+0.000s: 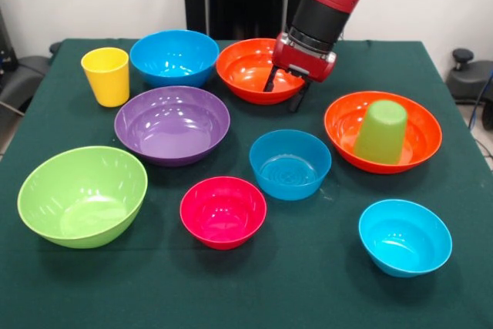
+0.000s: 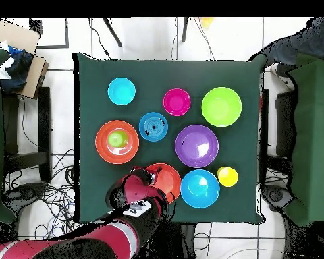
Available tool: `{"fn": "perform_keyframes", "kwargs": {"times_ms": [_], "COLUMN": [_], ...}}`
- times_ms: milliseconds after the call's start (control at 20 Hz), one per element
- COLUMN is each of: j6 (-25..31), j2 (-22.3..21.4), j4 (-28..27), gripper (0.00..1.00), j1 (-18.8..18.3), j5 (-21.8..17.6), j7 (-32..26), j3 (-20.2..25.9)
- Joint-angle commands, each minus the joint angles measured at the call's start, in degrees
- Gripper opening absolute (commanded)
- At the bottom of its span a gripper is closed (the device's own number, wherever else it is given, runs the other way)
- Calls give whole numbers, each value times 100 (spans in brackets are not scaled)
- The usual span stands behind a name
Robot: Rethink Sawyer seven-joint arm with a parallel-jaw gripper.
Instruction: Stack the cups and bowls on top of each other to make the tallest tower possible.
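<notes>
The far orange bowl [image 1: 250, 69] sits empty beside the large blue bowl [image 1: 174, 55] on the desk [image 1: 323, 283], the gripper [image 1: 285, 92] spread at its rim, fingers astride the wall, so I judge a shallow pinch on glossy plastic could slip and tip it.

Ten glossy plastic pieces sit apart on the table: a light green cup [image 1: 380, 131] stands upside down inside the right orange bowl [image 1: 383, 132], with the yellow cup [image 1: 106, 75] upright at far left. The second orange bowl [image 1: 254, 70] and large blue bowl [image 1: 174, 57] line the far side. The purple bowl [image 1: 172, 124] and smaller blue bowl [image 1: 290, 163] sit mid-table, while the lime green bowl [image 1: 82, 195], pink-red bowl [image 1: 223, 211] and cyan bowl [image 1: 404, 236] sit nearest.
</notes>
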Motion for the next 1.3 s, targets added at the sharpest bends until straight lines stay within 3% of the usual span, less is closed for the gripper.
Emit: {"fn": "perform_keyframes", "kwargs": {"times_ms": [50,400,1300], "j6": [149,-234,-192], "j2": [250,696,671], "j4": [-690,-980,-989], "gripper": [100,100,100], "j1": [51,-11,-17], "j5": [385,462,428], "j7": [970,979,951], "j3": [639,717,694]}}
